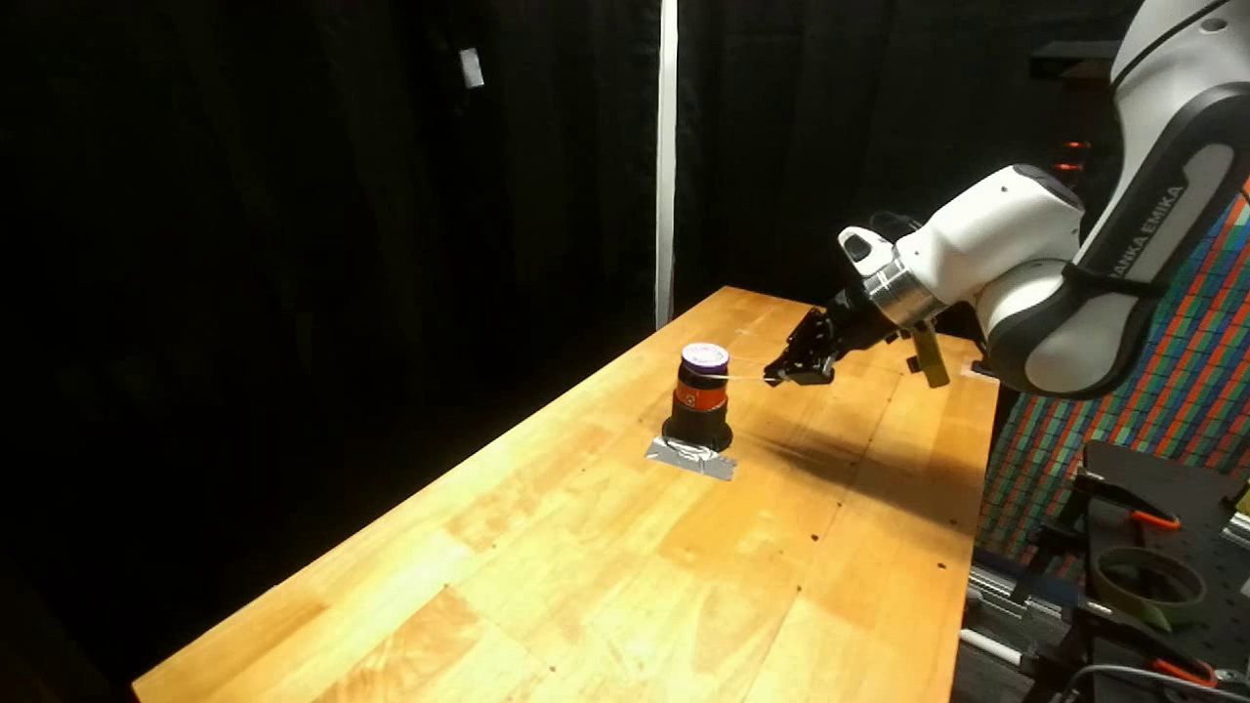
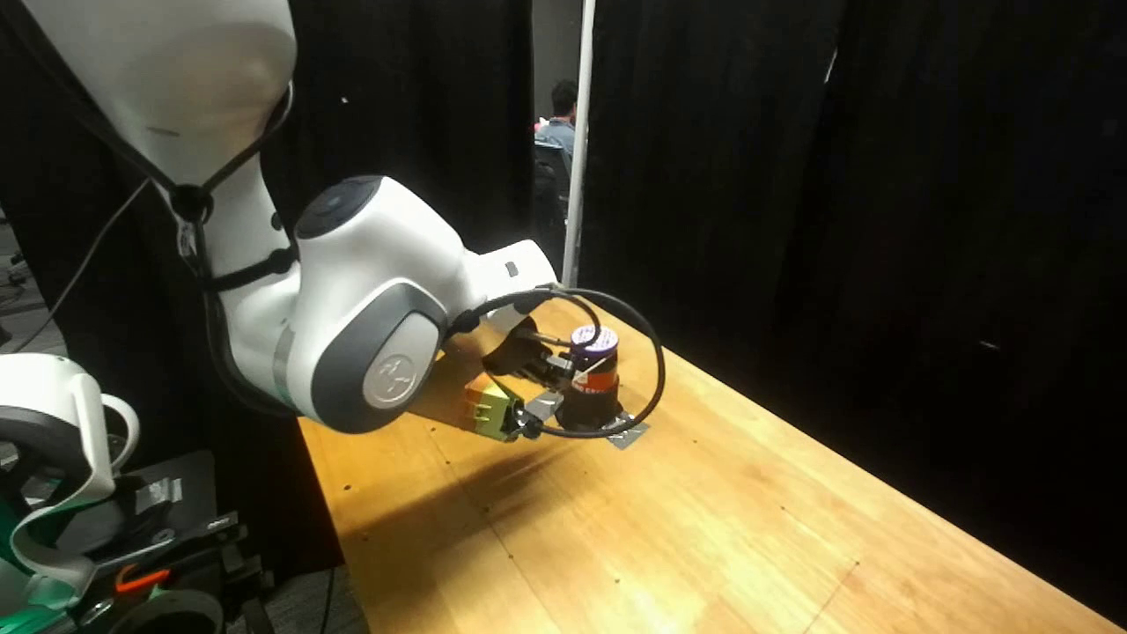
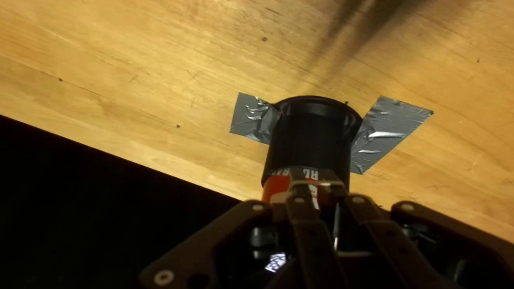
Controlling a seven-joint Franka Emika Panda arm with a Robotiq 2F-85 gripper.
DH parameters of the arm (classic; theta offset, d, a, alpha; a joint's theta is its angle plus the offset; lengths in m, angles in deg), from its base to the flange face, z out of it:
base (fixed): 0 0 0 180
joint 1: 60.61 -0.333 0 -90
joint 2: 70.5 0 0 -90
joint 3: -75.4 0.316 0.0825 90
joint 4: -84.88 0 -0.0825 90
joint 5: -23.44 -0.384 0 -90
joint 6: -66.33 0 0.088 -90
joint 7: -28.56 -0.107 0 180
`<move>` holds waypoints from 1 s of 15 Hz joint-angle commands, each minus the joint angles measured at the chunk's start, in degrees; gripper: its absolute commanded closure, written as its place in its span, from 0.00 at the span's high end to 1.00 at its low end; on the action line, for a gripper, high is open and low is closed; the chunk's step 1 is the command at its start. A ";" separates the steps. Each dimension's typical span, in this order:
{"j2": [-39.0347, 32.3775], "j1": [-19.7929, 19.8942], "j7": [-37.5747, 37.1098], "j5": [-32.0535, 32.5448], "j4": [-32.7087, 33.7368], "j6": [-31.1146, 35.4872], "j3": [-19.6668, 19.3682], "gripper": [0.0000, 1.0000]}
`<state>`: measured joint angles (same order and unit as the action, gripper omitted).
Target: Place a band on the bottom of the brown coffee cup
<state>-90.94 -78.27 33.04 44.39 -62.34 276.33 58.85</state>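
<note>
The dark cylindrical cup (image 1: 701,420) with its orange-red stripe and purple-white top stands upright on the wooden table. It also shows in an exterior view (image 2: 588,407) and in the wrist view (image 3: 311,138). A thin pale band (image 1: 744,378) stretches from the cup's upper part, just below the top, to my fingertips. My gripper (image 1: 775,377) is beside the cup at stripe-to-top height. In the wrist view my gripper (image 3: 315,174) has its fingertips a narrow gap apart, and the band (image 3: 317,183) runs across both tips. The band's far side behind the cup is hidden.
Grey tape strips (image 1: 691,458) fix the cup's wide base to the table (image 1: 586,586). A black cable loop (image 2: 660,370) on the arm hangs in front of the cup. A dark cart with a tape roll (image 1: 1147,586) stands beside the table. Black curtains hang behind.
</note>
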 commanded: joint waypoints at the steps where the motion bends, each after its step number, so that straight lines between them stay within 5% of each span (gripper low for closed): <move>1: -4.39 9.28 4.40 -1.20 -2.59 12.89 9.37 0.17; 4: -9.20 14.50 4.12 0.36 -2.30 23.17 13.76 0.16; 10: -16.30 19.50 3.03 2.45 -0.94 36.92 16.45 0.16; 11: -13.48 24.26 3.11 3.04 1.01 32.05 21.03 0.16; 14: -16.53 25.86 2.73 1.68 1.65 36.91 23.04 0.16; 15: -14.06 32.16 3.81 1.34 3.85 31.65 29.57 0.17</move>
<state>-105.20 -53.66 36.13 45.55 -60.81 308.05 81.02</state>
